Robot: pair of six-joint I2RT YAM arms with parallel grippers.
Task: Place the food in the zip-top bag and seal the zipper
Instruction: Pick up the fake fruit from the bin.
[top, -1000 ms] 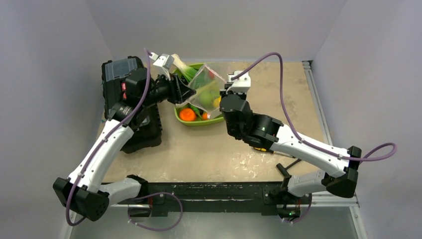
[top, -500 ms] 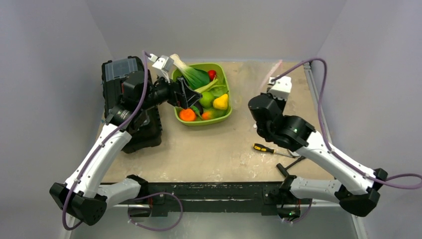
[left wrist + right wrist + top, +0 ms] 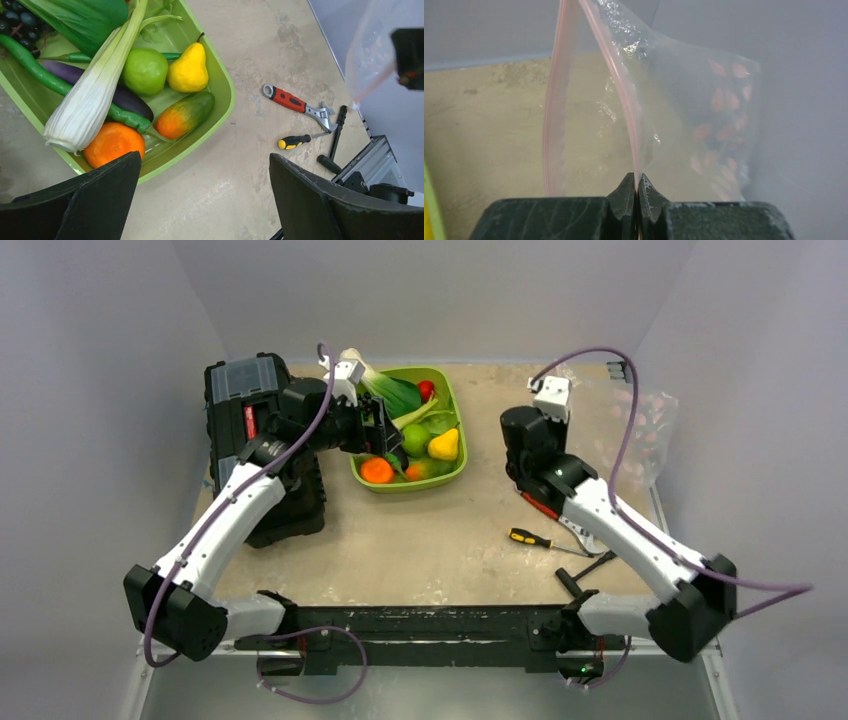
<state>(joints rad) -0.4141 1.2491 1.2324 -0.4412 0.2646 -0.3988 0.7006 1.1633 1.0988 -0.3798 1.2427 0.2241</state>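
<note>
The green tray (image 3: 220,75) on the worktop (image 3: 260,50) holds all the food: a yellow pear (image 3: 188,70) touching a green apple (image 3: 145,71), an orange (image 3: 114,144), a leek (image 3: 95,105) lying across a purple eggplant (image 3: 131,103), a green-and-orange piece (image 3: 184,114) and dark grapes (image 3: 20,20). The left claw (image 3: 204,165) hangs released over the tray's left side. At the far right, by the wall, the right claw (image 3: 636,187) is clenched on the zipper (image 3: 616,75) of the zip-top bag (image 3: 684,115), whose mouth is parted.
</note>
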